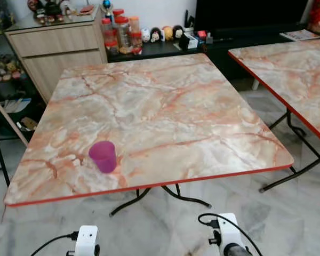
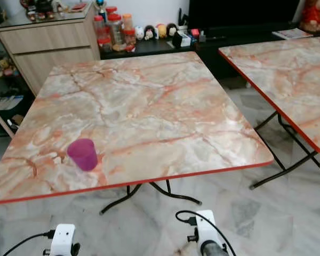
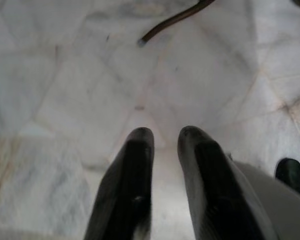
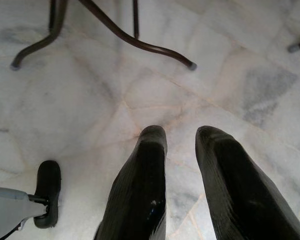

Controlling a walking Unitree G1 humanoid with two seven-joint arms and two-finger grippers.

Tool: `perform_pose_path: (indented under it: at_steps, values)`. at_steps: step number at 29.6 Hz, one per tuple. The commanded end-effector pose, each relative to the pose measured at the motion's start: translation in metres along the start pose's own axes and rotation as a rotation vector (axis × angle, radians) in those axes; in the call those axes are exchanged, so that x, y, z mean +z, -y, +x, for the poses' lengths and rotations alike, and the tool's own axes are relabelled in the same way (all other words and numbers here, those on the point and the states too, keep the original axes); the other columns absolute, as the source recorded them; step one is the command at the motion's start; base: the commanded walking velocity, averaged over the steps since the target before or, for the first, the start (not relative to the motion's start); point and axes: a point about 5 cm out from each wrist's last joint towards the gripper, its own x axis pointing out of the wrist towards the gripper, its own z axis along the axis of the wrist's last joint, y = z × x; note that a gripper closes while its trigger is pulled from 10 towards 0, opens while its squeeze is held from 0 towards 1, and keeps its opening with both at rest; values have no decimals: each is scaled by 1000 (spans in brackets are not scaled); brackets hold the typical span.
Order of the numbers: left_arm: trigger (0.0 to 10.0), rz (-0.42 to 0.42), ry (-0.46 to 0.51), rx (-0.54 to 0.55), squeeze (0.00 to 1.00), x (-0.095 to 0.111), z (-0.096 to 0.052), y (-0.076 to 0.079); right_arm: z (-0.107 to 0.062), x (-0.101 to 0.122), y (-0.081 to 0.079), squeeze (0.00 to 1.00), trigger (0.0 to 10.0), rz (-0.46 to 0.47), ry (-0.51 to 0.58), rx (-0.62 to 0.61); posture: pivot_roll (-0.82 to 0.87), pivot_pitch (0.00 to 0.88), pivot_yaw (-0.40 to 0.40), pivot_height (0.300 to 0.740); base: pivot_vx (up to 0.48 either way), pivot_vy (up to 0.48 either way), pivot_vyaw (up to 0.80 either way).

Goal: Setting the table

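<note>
A purple cup (image 1: 103, 156) stands upright on the marbled tabletop (image 1: 165, 112) with the red edge, close to the front edge and toward the tabletop's left corner, with nothing else on the surface around it. Beyond the far edge of this tabletop, a wooden cabinet (image 1: 56, 47) stands at the left, and red-lidded jars (image 1: 120, 33) and small figurines (image 1: 161, 34) sit on a low dark shelf (image 1: 165, 49). To the right of the tabletop, apart from it, is a second table (image 1: 293, 74) with the same marble pattern. Both arms hang low in front of the tabletop, below its front edge, over the pale marble floor (image 4: 90, 90). The left gripper (image 3: 165, 132) points down at the floor, its two black fingers (image 3: 132, 175) slightly parted and grasping nothing. The right gripper (image 4: 180, 132) also points down at the floor near the table's dark curved legs (image 4: 135, 42), its fingers (image 4: 145, 180) released with a small gap and holding nothing.
</note>
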Motion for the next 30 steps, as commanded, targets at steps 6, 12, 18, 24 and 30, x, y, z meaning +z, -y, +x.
perform_pose_path:
  at_steps: [6,12,18,24,30]
  values:
    - [10000,-117,47,118,1000,0,-4,-27,1,2,-8,0,10000,-17,-1,25,54,0,25,740,0,0,0]
    - [10000,-187,253,202,1000,24,-9,-47,1,2,-8,0,10000,-23,2,29,61,0,29,740,0,0,0]
    - [10000,-296,558,295,1000,55,-27,-65,1,3,-10,0,10000,-26,5,34,77,0,28,740,0,0,0]
    - [10000,-288,732,332,1000,70,-53,-65,0,0,-8,0,10000,-27,0,34,92,0,19,740,0,0,0]
    - [10000,-309,857,441,1000,91,-80,-78,0,-1,-4,0,10000,-37,-6,31,103,1,10,740,0,0,0]
